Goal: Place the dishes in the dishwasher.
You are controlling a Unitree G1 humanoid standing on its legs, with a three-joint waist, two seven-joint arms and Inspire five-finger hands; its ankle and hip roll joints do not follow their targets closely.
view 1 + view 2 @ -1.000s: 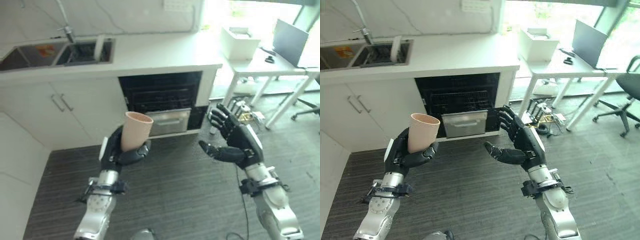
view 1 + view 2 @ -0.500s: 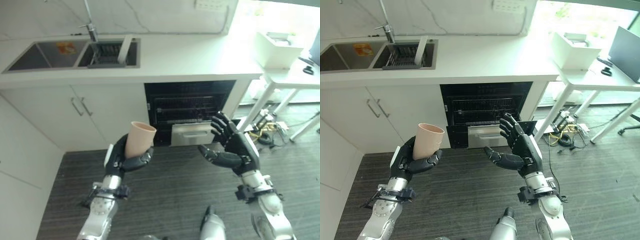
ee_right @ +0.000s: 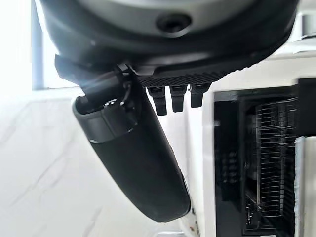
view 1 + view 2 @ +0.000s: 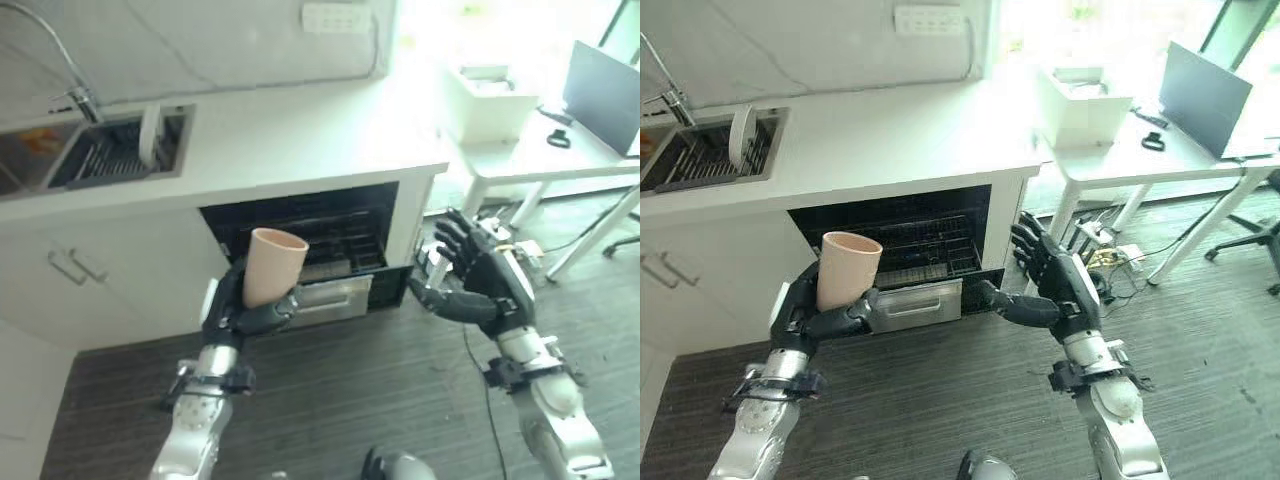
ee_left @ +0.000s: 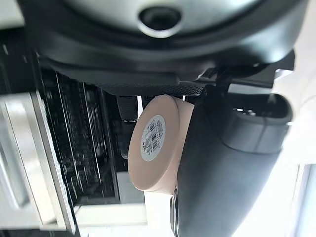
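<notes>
A beige cup (image 4: 270, 266) stands upright in my left hand (image 4: 232, 303), whose fingers and thumb curl round its lower half; its labelled base (image 5: 153, 138) shows in the left wrist view. Behind the cup the dishwasher (image 4: 310, 240) under the white counter (image 4: 300, 140) stands open, with wire racks (image 4: 905, 245) and a pulled-out steel drawer front (image 4: 915, 305). My right hand (image 4: 480, 285) hangs in front of the dishwasher's right edge, fingers spread and holding nothing.
A sink (image 4: 95, 160) with a drying rack and a white plate (image 4: 150, 128) sits on the counter's left. White cabinet doors (image 4: 90, 280) are left of the dishwasher. A white desk (image 4: 560, 150) with a box and a laptop stands at the right. Dark floor lies below.
The camera has swung and come nearer the dishwasher, so the whole scene has shifted. The cup stays in my left hand and the right hand stays open.
</notes>
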